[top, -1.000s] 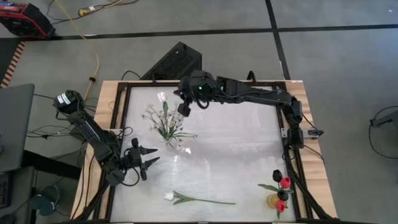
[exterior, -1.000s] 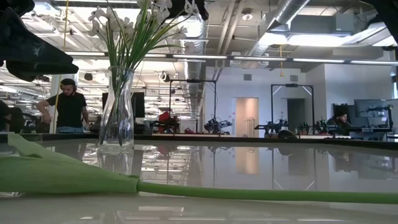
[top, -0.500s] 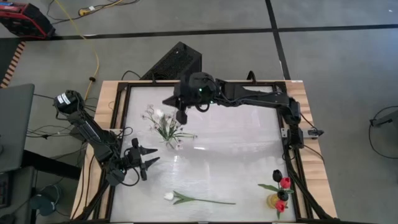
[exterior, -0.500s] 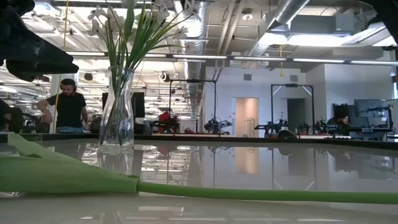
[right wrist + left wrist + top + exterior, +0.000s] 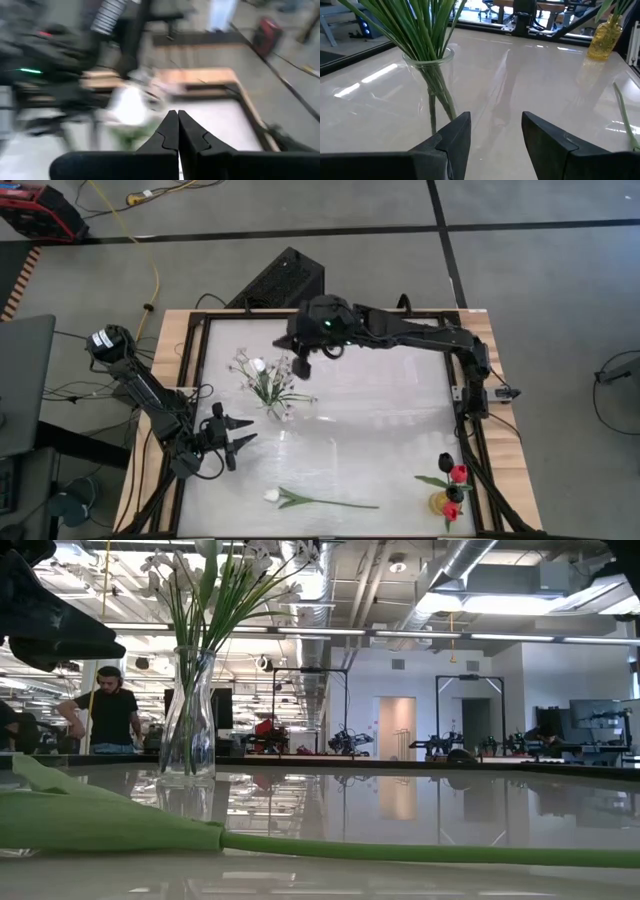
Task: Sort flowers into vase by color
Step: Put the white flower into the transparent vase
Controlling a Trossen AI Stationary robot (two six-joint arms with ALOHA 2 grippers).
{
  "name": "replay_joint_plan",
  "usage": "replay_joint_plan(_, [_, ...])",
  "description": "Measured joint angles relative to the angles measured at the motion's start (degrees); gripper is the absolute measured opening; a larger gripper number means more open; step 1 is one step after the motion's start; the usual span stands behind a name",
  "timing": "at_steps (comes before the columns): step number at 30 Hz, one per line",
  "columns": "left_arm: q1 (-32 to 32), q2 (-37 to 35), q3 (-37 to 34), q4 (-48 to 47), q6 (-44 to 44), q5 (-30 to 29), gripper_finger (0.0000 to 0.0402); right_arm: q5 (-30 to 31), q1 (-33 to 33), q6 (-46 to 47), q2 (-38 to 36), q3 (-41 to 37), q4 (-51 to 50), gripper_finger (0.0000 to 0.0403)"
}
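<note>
The right end effector (image 5: 303, 366) hangs pinched shut and empty, just beside the clear vase (image 5: 274, 406) of white flowers (image 5: 262, 378); the left end effector (image 5: 238, 442), partly open, idles near the vase.

Robotics lab, open-plan hall

Exposed ducts (image 5: 470, 560) and strip lights (image 5: 560, 637) at 12 o'clock; further arm rigs (image 5: 345, 738), probably robots, stand beyond the table (image 5: 420, 800), a person (image 5: 108, 712) at 9.
</note>
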Motion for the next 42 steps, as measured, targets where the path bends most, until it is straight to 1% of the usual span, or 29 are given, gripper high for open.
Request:
replay_joint_plan(3, [0.05, 0.0, 0.02, 0.05, 0.38, 1.63, 0.0164, -1.82, 3.47, -0.26, -2.67, 0.07, -3.75, 0.0021])
replay_joint_plan(7, [0.85, 0.02, 0.02, 2.67, 3.05, 7.35, 0.0164, -2.94, 10.36, -2.77, -4.07, 0.2, -11.63, 0.0021])
replay_joint_plan(10, [2.19, 0.04, 0.02, 8.86, 9.01, 11.17, 0.0164, -4.84, 16.91, -4.91, -3.87, 0.07, -19.4, 0.0021])
replay_joint_plan(13, [3.74, 0.07, 0.04, 16.24, 16.45, 15.62, 0.0164, -5.41, 23.48, -2.29, -2.79, -0.66, -24.26, 0.0021])
replay_joint_plan(15, [4.65, 0.07, 0.04, 19.7, 20.42, 18.47, 0.0164, -5.3, 27.93, 0.77, -2.64, -3.57, -24.64, 0.0021])
replay_joint_plan(17, [5.3, 0.07, 0.04, 21.29, 22.32, 19.73, 0.0164, -3.89, 31.96, 5.22, -2.43, -7.31, -21.29, 0.0021])
replay_joint_plan(22, [6.31, 1.37, 0.04, 21.76, 22.2, 20.17, 0.0164, 2.47, 39.33, 19.74, -2.47, -14.8, -14.53, 0.0025])
replay_joint_plan(24, [6.54, 2.81, 0.04, 23.51, 22.29, 22.16, 0.0164, 4.65, 40.95, 24.66, -2.52, -18.12, -11.12, 0.003])
replay_joint_plan(26, [6.83, 4.89, 0.04, 26.59, 23.46, 26.19, 0.0164, 6.2, 41.76, 29.11, -2.45, -20.95, -7.72, 0.0037])
replay_joint_plan(28, [6.93, 7.37, 0.04, 31.13, 26.48, 30.11, 0.0164, 6.94, 41.85, 33.21, -2.43, -22.62, -6.16, 0.0045])
replay_joint_plan(30, [6.93, 9.74, 0.04, 37.07, 31.26, 32.06, 0.0164, 6.93, 41.69, 35.91, -2.58, -24.4, -5.46, 0.0054])
replay_joint_plan(33, [6.93, 12.22, 0.04, 44.55, 37.52, 31.96, 0.0164, 7.87, 40.89, 38.91, -2.48, -27.07, -6.27, 0.0072])
replay_joint_plan(35, [7.04, 12.96, 0.04, 47.33, 39.46, 31.94, 0.0164, 7.9, 40.31, 40.21, -2.45, -28.92, -6.01, 0.0089])
replay_joint_plan(42, [7.1, 13.29, 0.04, 48.0, 39.64, 31.89, 0.0164, 7.83, 41.18, 38.0, -2.45, -33.48, -5.4, 0.0165])
